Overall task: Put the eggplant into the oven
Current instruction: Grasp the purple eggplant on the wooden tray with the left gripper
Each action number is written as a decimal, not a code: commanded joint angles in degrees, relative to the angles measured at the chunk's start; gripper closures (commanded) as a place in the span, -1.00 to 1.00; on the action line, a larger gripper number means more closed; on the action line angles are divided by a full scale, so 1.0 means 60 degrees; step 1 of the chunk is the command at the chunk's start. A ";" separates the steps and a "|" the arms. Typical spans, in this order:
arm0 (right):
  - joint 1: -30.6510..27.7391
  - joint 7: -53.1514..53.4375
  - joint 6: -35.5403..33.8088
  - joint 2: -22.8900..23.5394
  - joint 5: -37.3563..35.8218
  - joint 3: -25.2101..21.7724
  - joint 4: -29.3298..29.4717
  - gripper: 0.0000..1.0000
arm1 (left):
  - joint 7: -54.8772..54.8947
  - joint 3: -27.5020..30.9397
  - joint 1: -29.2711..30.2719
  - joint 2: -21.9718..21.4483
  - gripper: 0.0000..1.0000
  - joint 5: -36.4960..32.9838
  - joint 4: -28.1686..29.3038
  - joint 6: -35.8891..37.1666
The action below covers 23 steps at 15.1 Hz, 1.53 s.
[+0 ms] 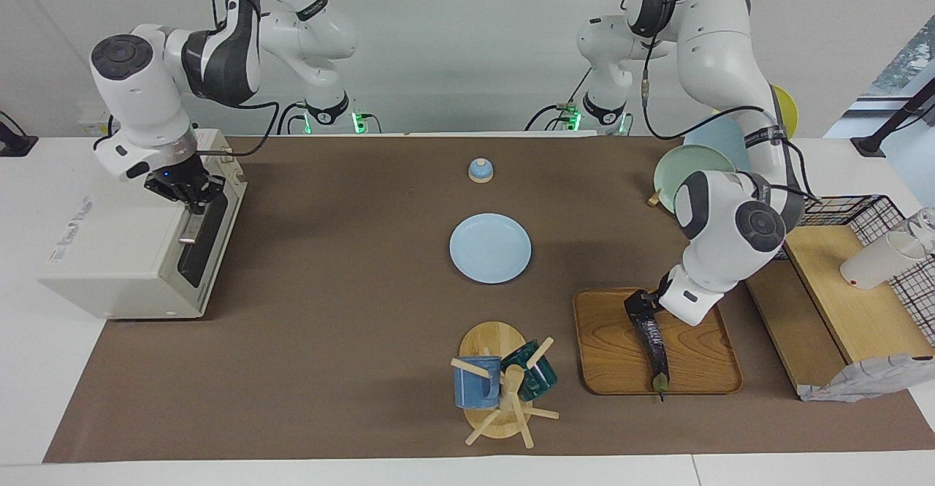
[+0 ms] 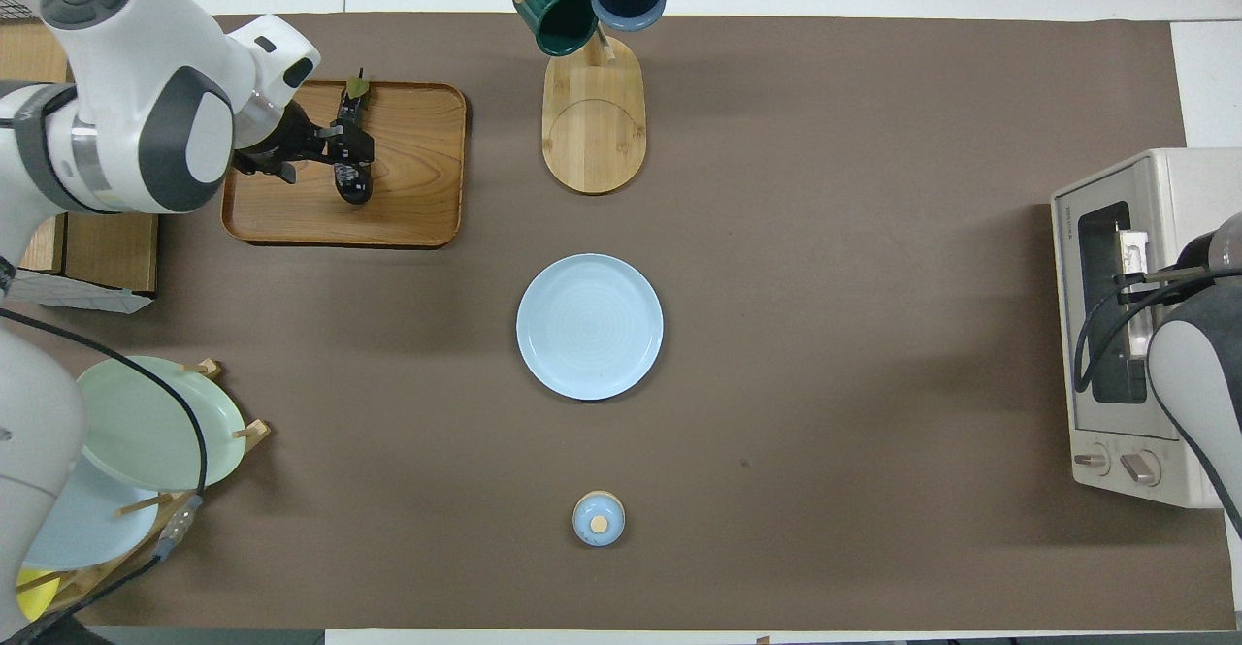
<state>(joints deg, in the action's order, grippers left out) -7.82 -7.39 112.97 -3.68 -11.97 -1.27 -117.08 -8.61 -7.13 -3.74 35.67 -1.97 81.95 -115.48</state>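
On the wooden tray [image 1: 613,340] toward the left arm's end of the table, you have the eggplant [image 1: 652,343] lying lengthwise, its green stem tip pointing away from the robots and reaching the tray's edge. Your left gripper [image 1: 637,305] is down at the end of the eggplant nearer to the robots, and its fingers [image 2: 351,137] sit either side of the dark body, wide open. From the overhead view the same gripper shows partway along the eggplant, with the stem end poking out past the fingers.

At the right arm's end of the table stands the oven [image 1: 117,252], off-white, with its dark glass door [image 1: 201,241] facing the middle of the table. Your right gripper [image 1: 191,204] hangs at the top edge of that door, by the metal handle [image 1: 188,237]; its fingers are closed, but you cannot tell whether they touch the handle.

Between the 2 arms, mid-table, lies 1 blue plate [image 1: 490,248]. A small blue lid with a wooden knob [image 1: 481,170] sits nearer to the robots than the plate. Farther from the robots than the plate, a wooden mug tree [image 1: 504,391] carries 2 mugs, 1 blue [image 1: 475,384] and 1 dark green [image 1: 533,373], just beside the tray.
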 commanded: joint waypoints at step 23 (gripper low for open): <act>0.1215 0.1539 0.3684 0.1332 0.0794 0.0211 -0.1683 1.00 | -0.1680 -0.0057 -0.0897 -0.3054 1.00 0.0591 0.1499 0.2018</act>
<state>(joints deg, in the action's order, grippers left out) 0.58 1.81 130.95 3.53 -5.42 0.90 -126.19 -13.75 -7.98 -6.07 24.35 0.27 85.28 -106.61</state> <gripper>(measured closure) 0.991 0.555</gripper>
